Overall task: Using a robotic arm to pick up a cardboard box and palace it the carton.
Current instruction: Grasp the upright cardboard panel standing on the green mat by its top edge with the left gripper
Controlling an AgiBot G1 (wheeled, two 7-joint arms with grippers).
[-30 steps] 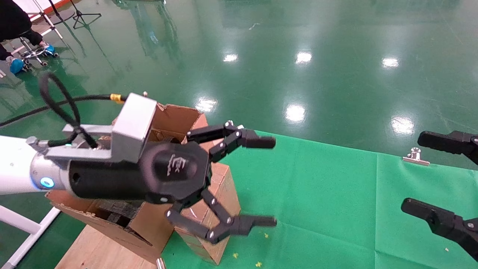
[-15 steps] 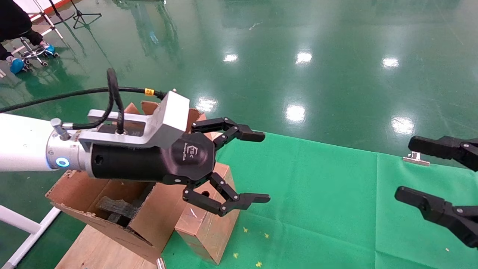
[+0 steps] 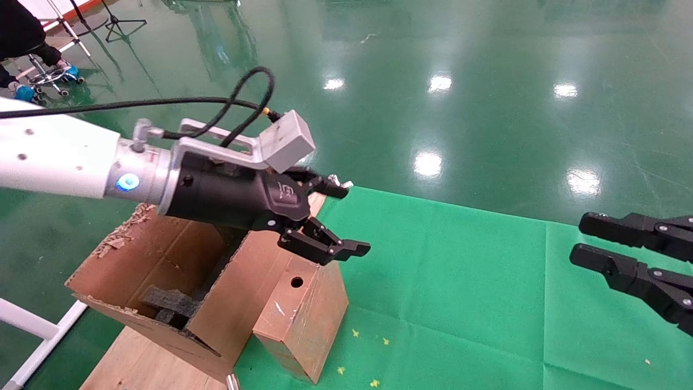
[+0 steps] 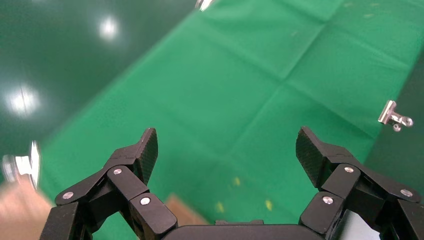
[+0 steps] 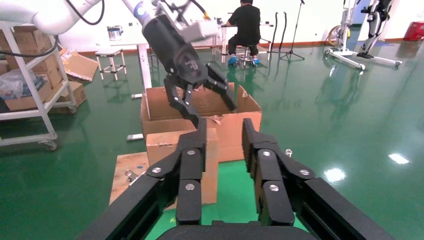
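Surroundings: green cloth (image 3: 460, 281) spread over the desk; small yellow scraps (image 3: 357, 346) scattered on it near the front; a silver binder clip (image 4: 395, 116) at the cloth's edge in the left wrist view. Glossy green floor (image 3: 433, 81) behind. Wooden board (image 3: 141, 363) under the carton. A seated person (image 5: 246, 25) at a far desk in the right wrist view.

Carton (image 3: 162, 276): large, open, ragged flaps, black foam (image 3: 168, 306) inside; stands at the cloth's left edge.

Cardboard box (image 3: 303, 319): closed, taped, standing on its narrow side, touching the carton's right wall, resting on the cloth. Nothing grips it.

Robotic arm (image 3: 59, 157): reaches in from the left, sloping steeply down, over the carton. Left hand (image 3: 341, 219) hangs above the cardboard box's top edge, fingers spread wide apart, empty; it points down and out across the cloth.

Right hand (image 3: 590, 238): at the right edge, above the cloth, well apart from the boxes, fingers slightly apart, empty.
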